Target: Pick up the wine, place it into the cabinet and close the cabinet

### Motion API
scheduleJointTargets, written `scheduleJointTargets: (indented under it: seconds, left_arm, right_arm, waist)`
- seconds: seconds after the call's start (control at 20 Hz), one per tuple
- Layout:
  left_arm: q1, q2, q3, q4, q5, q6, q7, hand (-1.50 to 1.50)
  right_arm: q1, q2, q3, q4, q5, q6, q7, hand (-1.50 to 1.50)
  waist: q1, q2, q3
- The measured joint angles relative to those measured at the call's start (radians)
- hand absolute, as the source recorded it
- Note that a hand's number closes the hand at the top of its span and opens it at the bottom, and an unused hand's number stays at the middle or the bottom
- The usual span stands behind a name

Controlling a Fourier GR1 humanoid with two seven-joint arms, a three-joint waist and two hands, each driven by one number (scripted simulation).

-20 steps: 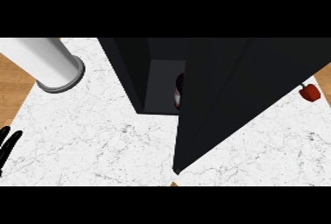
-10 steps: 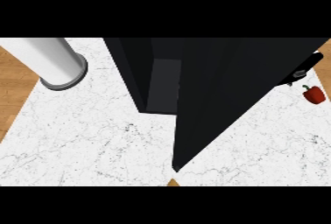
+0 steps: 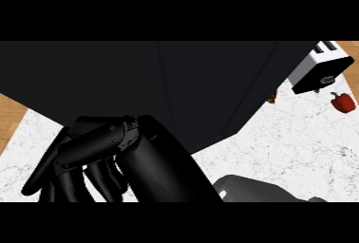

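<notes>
The black cabinet (image 3: 175, 80) fills most of the head view, from 9 o'clock over 12 o'clock to about 2 o'clock. Its dark faces meet in a point near the middle of the view, a little toward 5 o'clock. A thin line runs down its front, but I cannot tell if the door is open or closed. The wine does not show anywhere in this view, so I cannot tell where it is.

At 7 o'clock the right hand (image 3: 88, 154) shows very large, in front of the lower edge of the cabinet. Its fingers (image 3: 52, 182) are quite straight and relaxed and point down toward the lower edge of the view. They are not curled around anything. Just beside this hand, at 6 o'clock, a long glossy black shape (image 3: 165, 166) goes down to the lower edge; what it is, I cannot tell. At 5 o'clock a part of a grey forearm (image 3: 259, 190) comes in from the lower edge. The left hand does not show.

The white marble counter (image 3: 294, 142) is visible at 4 o'clock and also at 8 o'clock. At 2 o'clock a toaster (image 3: 321, 69) stands on it, close to the cabinet. A red pepper (image 3: 342, 102) lies near the toaster, toward 3 o'clock, apart from it.
</notes>
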Motion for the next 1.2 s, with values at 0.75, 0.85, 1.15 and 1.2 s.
scheduleJointTargets:
  seconds: [0.75, 0.85, 1.15, 1.2]
  left_arm:
    - [0.03, -0.013, 0.119, 0.039, 0.005, -0.069, 0.074, -1.5]
    - [0.032, -0.017, 0.129, 0.048, 0.001, -0.084, 0.084, -1.5]
    - [0.045, -0.043, 0.171, 0.066, -0.011, -0.111, 0.113, -1.5]
    - [0.048, -0.048, 0.18, 0.069, -0.011, -0.116, 0.119, -1.5]
  right_arm:
    - [-0.258, 0.022, -0.202, 0.529, -0.426, 0.523, -0.086, 1.5]
    - [-0.263, 0.022, -0.188, 0.585, -0.477, 0.624, -0.074, 1.5]
    - [-0.309, 0.02, -0.199, 0.782, -0.591, 0.83, -0.066, 1.5]
    - [-0.319, 0.021, -0.209, 0.814, -0.609, 0.854, -0.069, 1.5]
  waist:
    - [0.002, 0.011, 0.002]
    - [0.004, 0.012, 0.001]
    - [-0.007, 0.007, 0.002]
    - [-0.009, 0.006, 0.002]
